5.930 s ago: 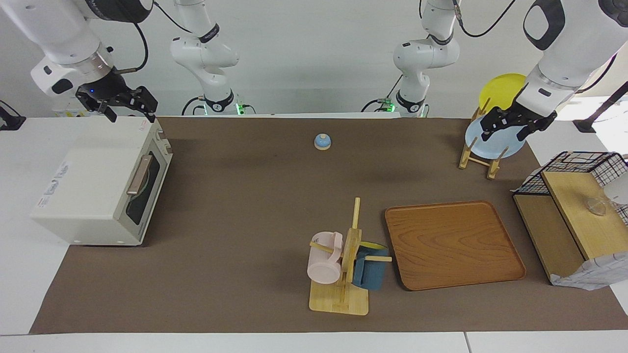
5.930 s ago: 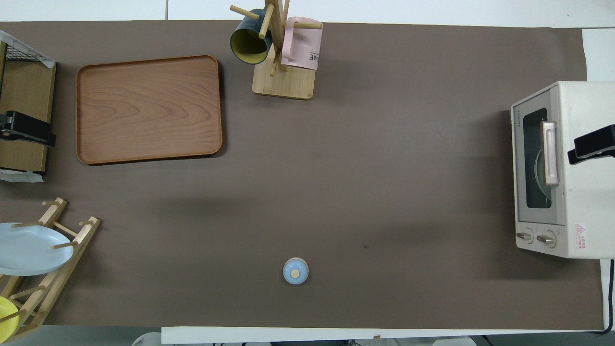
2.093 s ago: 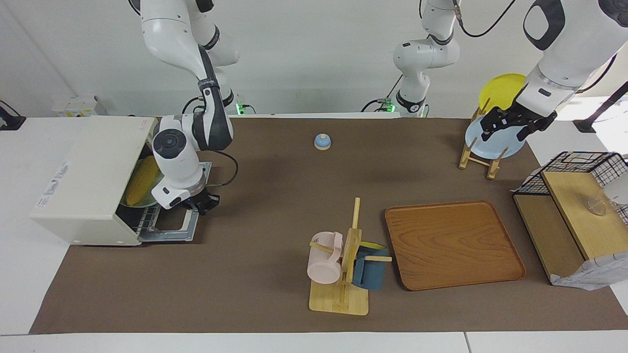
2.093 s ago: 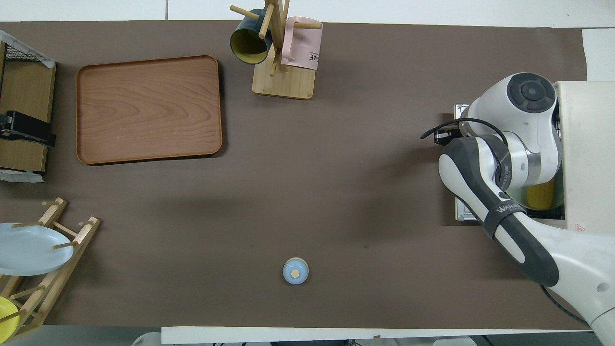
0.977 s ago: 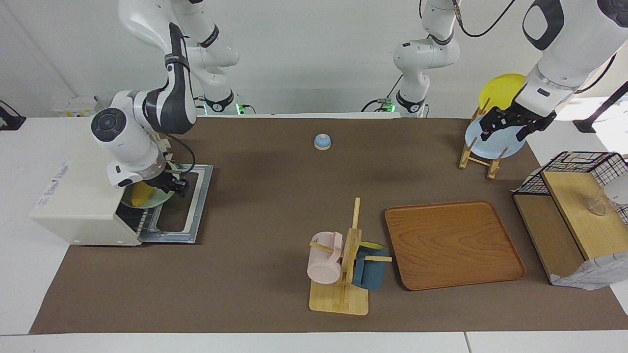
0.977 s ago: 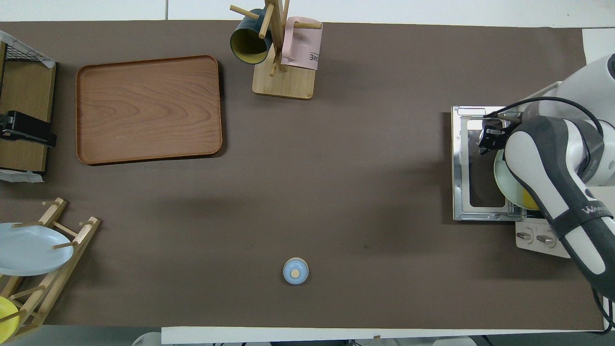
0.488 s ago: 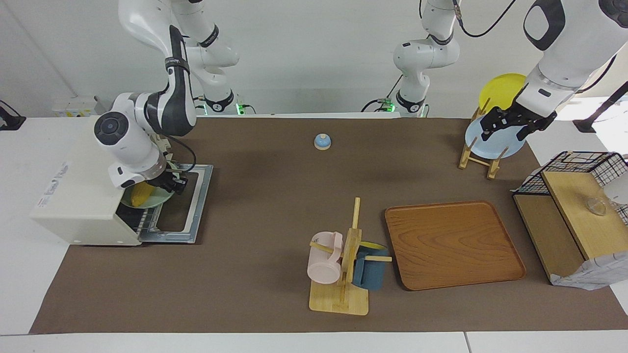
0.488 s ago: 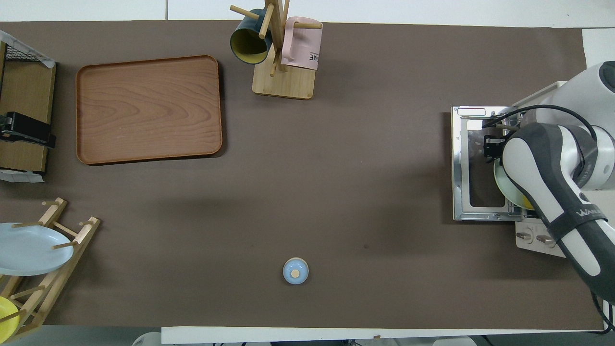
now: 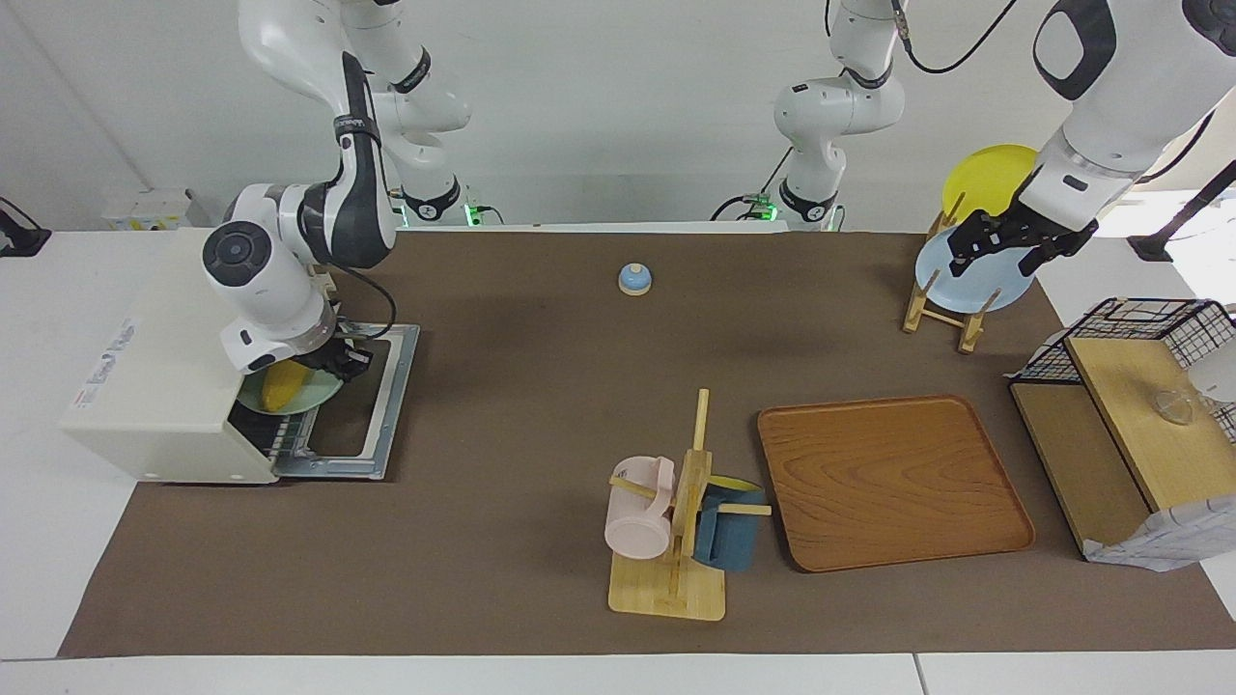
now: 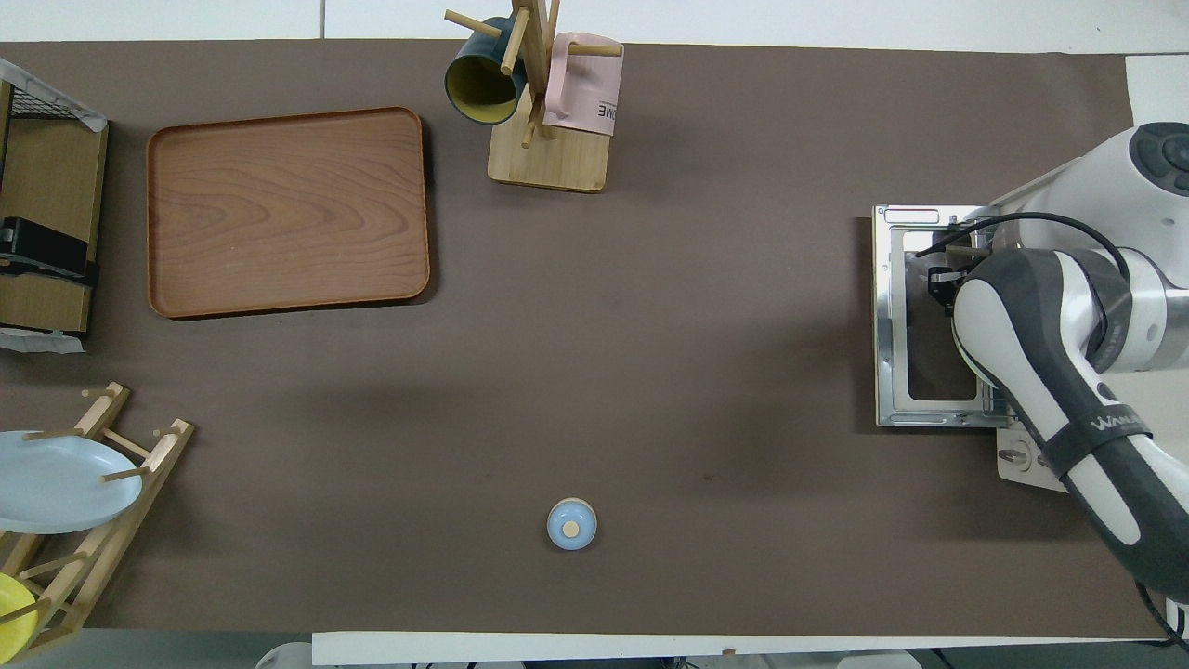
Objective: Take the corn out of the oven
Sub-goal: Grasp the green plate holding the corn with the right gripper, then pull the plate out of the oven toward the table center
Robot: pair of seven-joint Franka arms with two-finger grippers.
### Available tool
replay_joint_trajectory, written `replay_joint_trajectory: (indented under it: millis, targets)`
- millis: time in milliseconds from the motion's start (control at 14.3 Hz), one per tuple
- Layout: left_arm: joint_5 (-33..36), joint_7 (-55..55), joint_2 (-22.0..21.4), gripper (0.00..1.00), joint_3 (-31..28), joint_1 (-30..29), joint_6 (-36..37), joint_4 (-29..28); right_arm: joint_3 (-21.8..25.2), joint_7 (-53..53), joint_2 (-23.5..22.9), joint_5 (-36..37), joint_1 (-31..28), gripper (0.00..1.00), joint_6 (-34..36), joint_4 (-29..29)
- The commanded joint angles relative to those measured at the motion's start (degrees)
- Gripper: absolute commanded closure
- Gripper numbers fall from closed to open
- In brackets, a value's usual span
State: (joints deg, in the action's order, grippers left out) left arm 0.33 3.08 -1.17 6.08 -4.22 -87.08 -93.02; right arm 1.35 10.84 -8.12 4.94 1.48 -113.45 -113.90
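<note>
The cream-white oven [image 9: 159,362] stands at the right arm's end of the table, its door [image 9: 372,405] folded down flat. The yellow corn [image 9: 280,386] lies on a pale green plate [image 9: 314,396] on the rack at the oven's mouth. My right gripper [image 9: 345,365] is low over the door, shut on that plate's rim. In the overhead view the right arm covers the corn and plate; only the gripper [image 10: 940,282] and the door [image 10: 896,316] show. My left gripper [image 9: 1004,246] waits open, up in the air by the plate rack.
A blue bell [image 9: 634,278] sits mid-table near the robots. A mug tree [image 9: 676,521] with a pink and a blue mug stands beside a wooden tray [image 9: 888,483]. A plate rack [image 9: 951,309] and a wire basket [image 9: 1130,333] occupy the left arm's end.
The right gripper has closed at the green plate's rim over the last few seconds, and its arm has shifted slightly. Earlier the oven door was shut; it now lies open.
</note>
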Motion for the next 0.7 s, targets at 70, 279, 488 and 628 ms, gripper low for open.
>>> replay_joint_trajectory:
  millis: [70, 279, 488, 628]
  targets:
    - [0.6, 0.3, -0.4, 0.00, -0.6, -1.2, 0.2, -0.2, -0.5, 14.2, -3.8, 0.3, 12.0, 1.00, 4.5, 9.7]
    - [0.6, 0.8, -0.4, 0.00, -1.2, -2.9, 0.4, -0.3, -0.6, 32.3, -15.7, -2.7, 23.8, 1.00, 9.8, 27.0]
    - [0.6, 1.0, -0.5, 0.00, -1.2, -5.0, 0.4, -0.5, -1.6, 49.1, -29.1, -7.0, 31.1, 1.00, 9.6, 42.3]
    - [0.7, 1.0, -0.5, 0.00, -1.2, -5.7, 0.5, -0.5, -2.8, 54.4, -33.0, -7.2, 33.8, 1.00, 4.8, 44.6]
